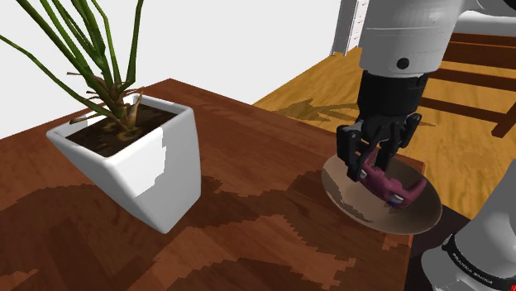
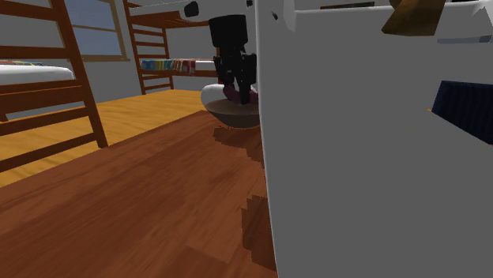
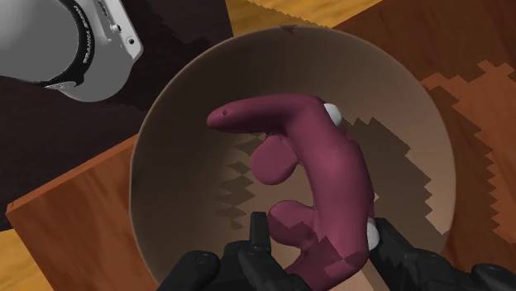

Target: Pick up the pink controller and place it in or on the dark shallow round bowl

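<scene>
My white arm (image 1: pixel 405 33) pointing straight down at the shoulder view's right, black claw (image 1: pixel 376 169) clamped on the curved magenta-pink controller (image 3: pixel 331 174) — held inside the shallow round brown bowl (image 1: pixel 413 225) — on a reddish wooden table (image 1: pixel 248 165), white planter (image 1: pixel 157 178) at left, yellow floor (image 1: pixel 331 91) beyond.

In the second exterior view, the bowl (image 2: pixel 231 113), claw (image 2: pixel 239 92) and controller (image 2: pixel 228 92) are partly hidden by the planter (image 2: pixel 363 158).

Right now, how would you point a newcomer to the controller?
On the wooden table, past the white planter toward the shoulder view's right, sits a shallow brown bowl. Over it, clasped in the black pincer, is the controller: the one curved, magenta thing, with small white spots.
</scene>
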`<action>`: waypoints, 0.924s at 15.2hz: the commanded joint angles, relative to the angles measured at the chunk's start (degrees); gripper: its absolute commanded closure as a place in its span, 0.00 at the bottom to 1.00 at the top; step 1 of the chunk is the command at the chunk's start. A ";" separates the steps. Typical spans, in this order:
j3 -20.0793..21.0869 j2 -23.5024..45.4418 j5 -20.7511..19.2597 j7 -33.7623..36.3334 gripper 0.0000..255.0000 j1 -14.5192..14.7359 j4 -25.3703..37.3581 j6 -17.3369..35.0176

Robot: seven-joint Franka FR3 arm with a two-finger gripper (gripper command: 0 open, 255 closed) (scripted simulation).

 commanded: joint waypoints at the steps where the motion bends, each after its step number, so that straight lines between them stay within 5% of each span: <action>1: 0.05 -0.02 0.04 -0.03 1.00 0.02 -0.22 0.22; 6: 0.05 -0.02 0.04 -0.03 1.00 0.02 -0.22 0.22; 7: 0.05 -0.02 0.04 -0.03 0.00 0.02 -0.22 0.22; 14: -0.81 1.02 -0.82 0.27 0.00 -0.42 4.14 -3.16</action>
